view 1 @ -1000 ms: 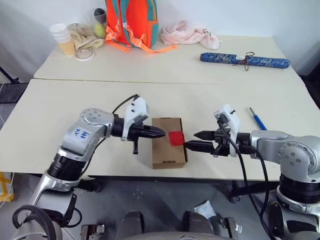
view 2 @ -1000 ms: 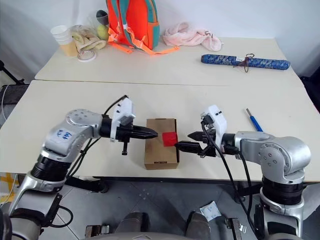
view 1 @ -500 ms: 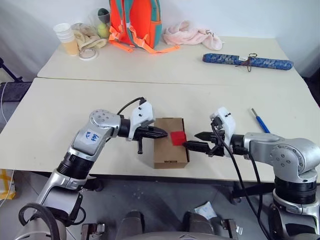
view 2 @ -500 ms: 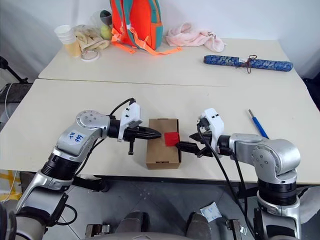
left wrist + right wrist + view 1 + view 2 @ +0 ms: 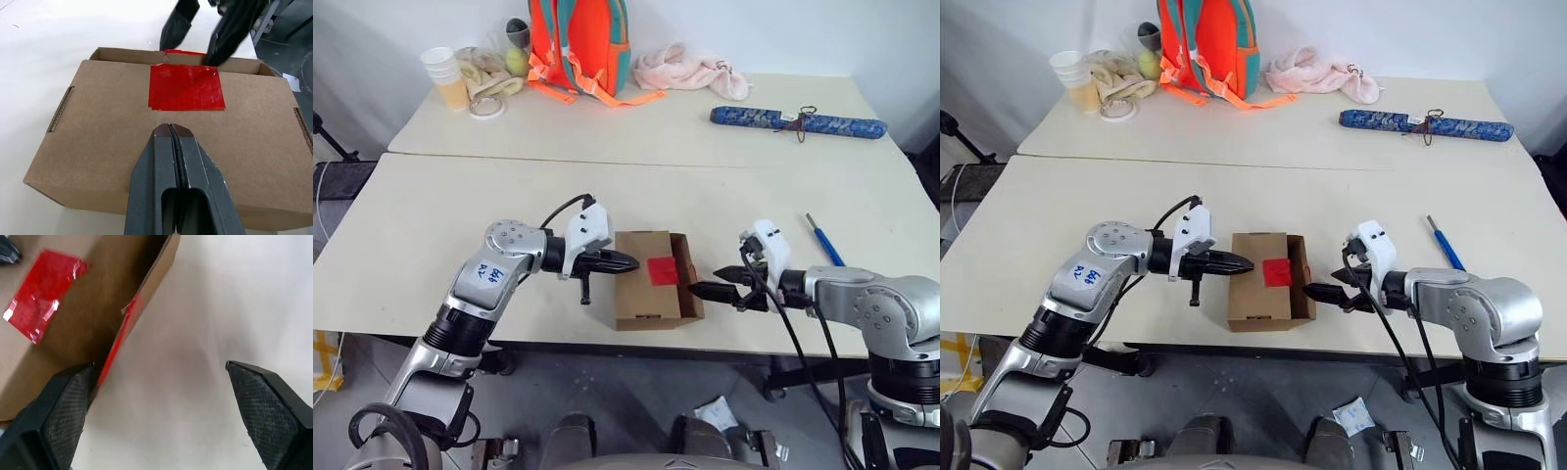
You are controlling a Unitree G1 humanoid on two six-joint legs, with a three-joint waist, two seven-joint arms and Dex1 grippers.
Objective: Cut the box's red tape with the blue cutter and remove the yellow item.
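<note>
The brown box (image 5: 641, 294) sits near the table's front edge, and its right flap (image 5: 689, 278) stands swung out. The red tape (image 5: 661, 270) is split: a patch stays on the lid (image 5: 186, 93) and a strip runs along the flap's edge (image 5: 117, 345). My left gripper (image 5: 628, 262) is shut, and its tip rests on the lid's left part (image 5: 168, 131). My right gripper (image 5: 707, 283) is open just right of the flap, with one finger (image 5: 58, 416) against the flap's edge. The blue cutter (image 5: 822, 239) lies on the table to the far right. The yellow item is hidden.
On the far table are an orange backpack (image 5: 573, 39), a pink cloth (image 5: 690, 69), a blue patterned roll (image 5: 798, 120), stacked cups (image 5: 445, 73) and a tape ring (image 5: 484, 106). A seam (image 5: 636, 162) joins the two tables. The front edge runs just below the box.
My right gripper has moved right and slightly down, and the box's right flap has swung open with it. The left gripper has stayed on the lid.
</note>
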